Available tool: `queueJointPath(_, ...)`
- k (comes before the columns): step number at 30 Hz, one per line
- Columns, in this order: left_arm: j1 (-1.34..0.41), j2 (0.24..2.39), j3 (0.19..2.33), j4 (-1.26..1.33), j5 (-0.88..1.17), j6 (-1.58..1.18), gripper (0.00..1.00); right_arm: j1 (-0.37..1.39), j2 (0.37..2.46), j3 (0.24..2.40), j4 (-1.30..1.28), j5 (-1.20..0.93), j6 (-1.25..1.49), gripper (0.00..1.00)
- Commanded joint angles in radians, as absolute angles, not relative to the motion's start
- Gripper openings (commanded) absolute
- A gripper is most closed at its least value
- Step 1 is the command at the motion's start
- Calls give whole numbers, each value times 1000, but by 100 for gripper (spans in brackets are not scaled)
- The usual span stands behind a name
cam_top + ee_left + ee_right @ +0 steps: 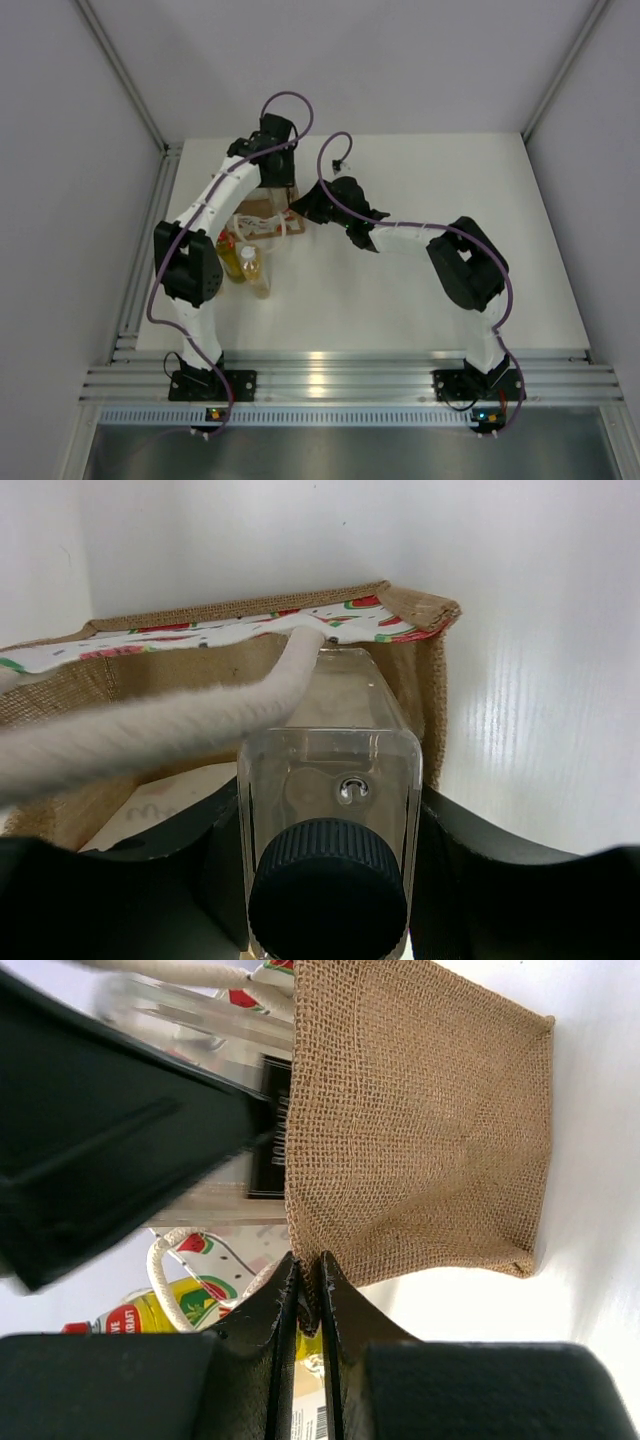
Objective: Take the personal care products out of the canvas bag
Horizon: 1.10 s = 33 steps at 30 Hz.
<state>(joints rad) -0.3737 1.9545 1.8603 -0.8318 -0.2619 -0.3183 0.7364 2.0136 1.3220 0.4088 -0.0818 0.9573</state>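
Observation:
The canvas bag (pixel 262 212) lies at the back left of the table, its mouth toward the left arm. My left gripper (pixel 275 185) is shut on the clear bottle with the dark cap (pixel 330 770), which sits partly inside the bag (pixel 430 680) under a white rope handle (pixel 150 730). My right gripper (pixel 310 1270) is shut on the bag's burlap edge (pixel 420 1130); it also shows in the top view (pixel 298 210). A yellow-green bottle with a red cap (pixel 231 258) and an amber bottle (pixel 257 272) lie on the table in front of the bag. The second amber bottle is not clearly visible.
A pale printed label (pixel 170 800) shows inside the bag beside the clear bottle. The yellow-green bottle (pixel 170 1312) lies to the front left of my right fingers. White walls stand close behind and left of the bag. The left arm's elbow (pixel 190 265) hangs next to the two loose bottles.

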Motion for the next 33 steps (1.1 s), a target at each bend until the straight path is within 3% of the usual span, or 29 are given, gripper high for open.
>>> queueJointPath(1,-379,1836,1977,-822,-256,-310,0,735,2016,1307,396,-97,976,0)
queueJointPath(8,-380,1798,2037,-874,-268,-310,0,735,2017,1310,399,-86,991,0)
queueJointPath(10,-382,1781,2046,-882,-273,-311,0,735,2017,1308,400,-86,996,6)
queueJointPath(18,-411,1668,2077,-897,-301,-321,0,735,2022,1322,399,-89,1005,13)
queueJointPath(20,-417,1641,2079,-899,-301,-324,0,736,2020,1322,399,-92,1005,18)
queueJointPath(24,-423,1563,2085,-899,-296,-330,0,735,2017,1328,396,-94,1006,41)
queueJointPath(33,-426,1399,2045,-902,-302,-344,0,724,1985,1351,396,-118,993,60)
